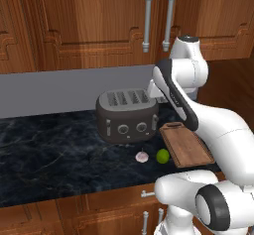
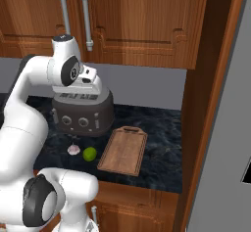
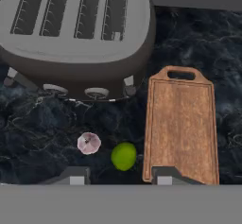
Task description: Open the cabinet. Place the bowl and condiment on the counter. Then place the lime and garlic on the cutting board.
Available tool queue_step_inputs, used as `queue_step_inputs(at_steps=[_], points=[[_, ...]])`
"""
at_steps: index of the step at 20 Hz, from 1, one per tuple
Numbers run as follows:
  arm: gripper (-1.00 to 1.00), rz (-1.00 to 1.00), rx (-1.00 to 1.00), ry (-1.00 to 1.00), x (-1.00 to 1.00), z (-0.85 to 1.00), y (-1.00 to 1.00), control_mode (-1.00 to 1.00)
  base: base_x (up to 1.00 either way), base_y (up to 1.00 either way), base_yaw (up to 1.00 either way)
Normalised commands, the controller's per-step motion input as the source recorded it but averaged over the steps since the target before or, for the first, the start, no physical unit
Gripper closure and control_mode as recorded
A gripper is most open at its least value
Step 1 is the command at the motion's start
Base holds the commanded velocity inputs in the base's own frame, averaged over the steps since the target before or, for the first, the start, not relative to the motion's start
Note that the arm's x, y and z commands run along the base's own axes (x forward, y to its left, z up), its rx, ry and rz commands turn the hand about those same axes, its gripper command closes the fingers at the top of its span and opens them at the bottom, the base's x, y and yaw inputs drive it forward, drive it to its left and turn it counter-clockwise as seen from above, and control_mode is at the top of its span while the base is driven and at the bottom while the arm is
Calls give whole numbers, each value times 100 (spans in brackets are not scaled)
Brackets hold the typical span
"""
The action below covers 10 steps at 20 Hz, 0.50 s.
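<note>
The cabinet (image 1: 99,21) (image 2: 137,20) on the wall has both doors shut, its two long silver handles (image 1: 147,21) side by side. On the black counter (image 1: 49,149) lie the garlic (image 1: 142,156) (image 2: 73,150) (image 3: 89,143) and the lime (image 1: 162,155) (image 2: 89,153) (image 3: 124,156), just left of the bare cutting board (image 1: 186,145) (image 2: 123,150) (image 3: 182,128). My gripper (image 3: 120,178) hangs high above them, over the counter in front of the toaster, open and holding nothing. The bowl and condiment are out of view.
A dark four-slot toaster (image 1: 127,115) (image 2: 81,113) (image 3: 75,34) stands behind the garlic and lime. A tall wooden side panel (image 2: 211,104) and a grey appliance (image 2: 230,152) close off the right. Bare counter stretches to the left of the toaster.
</note>
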Motion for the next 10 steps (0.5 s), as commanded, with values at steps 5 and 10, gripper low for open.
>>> queue_step_inputs(at_steps=[5, 10], points=[[-100, 0, 2, -24, -29, 32, -21, -100, 0, 0, 0], [-100, 0, 0, -48, -4, 92, -6, -100, 0, 0, 0]])
